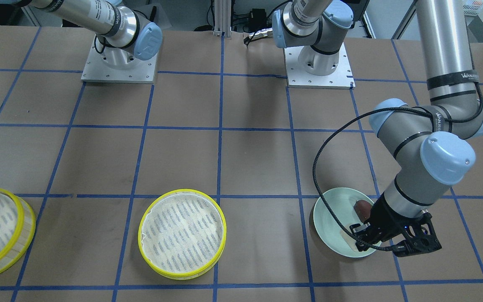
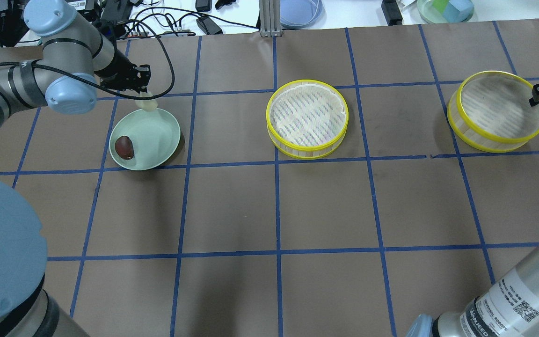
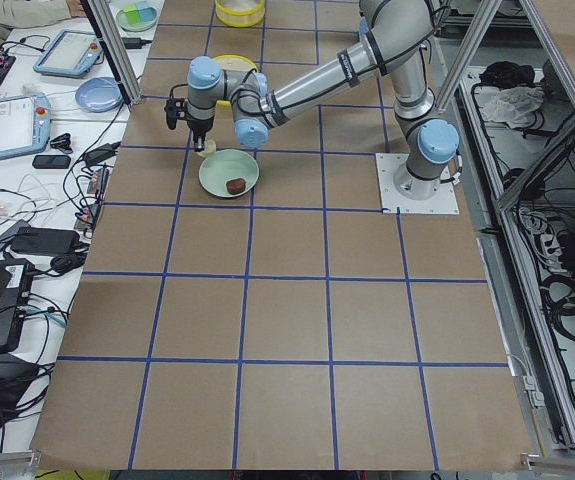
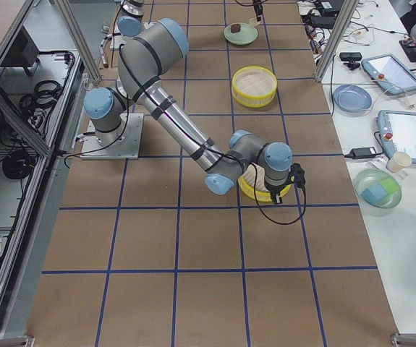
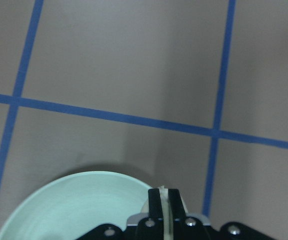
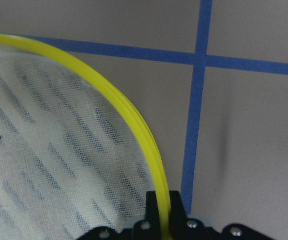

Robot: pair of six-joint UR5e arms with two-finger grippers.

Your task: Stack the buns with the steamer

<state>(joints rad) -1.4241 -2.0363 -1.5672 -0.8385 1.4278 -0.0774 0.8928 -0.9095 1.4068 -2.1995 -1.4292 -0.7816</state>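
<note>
My left gripper (image 2: pixel 144 96) is shut on the pale cream bun (image 2: pixel 148 104) and holds it over the far edge of the pale green plate (image 2: pixel 157 135). In the left wrist view its fingers (image 5: pixel 155 207) pinch the cream bun (image 5: pixel 164 212). The dark reddish-brown bun (image 2: pixel 124 147) lies on the plate. One steamer tier (image 2: pixel 307 117) stands mid-table with nothing in it. My right gripper (image 2: pixel 538 92) is shut on the yellow rim of the other tier (image 2: pixel 496 110). The right wrist view shows its fingers on either side of that rim (image 6: pixel 133 130).
Cables, a blue dish (image 2: pixel 300 9) and a container with coloured blocks (image 2: pixel 445 8) lie on the white bench beyond the table's far edge. Both arm bases (image 1: pixel 319 63) stand at the robot's side. Blue tape lines grid the brown table.
</note>
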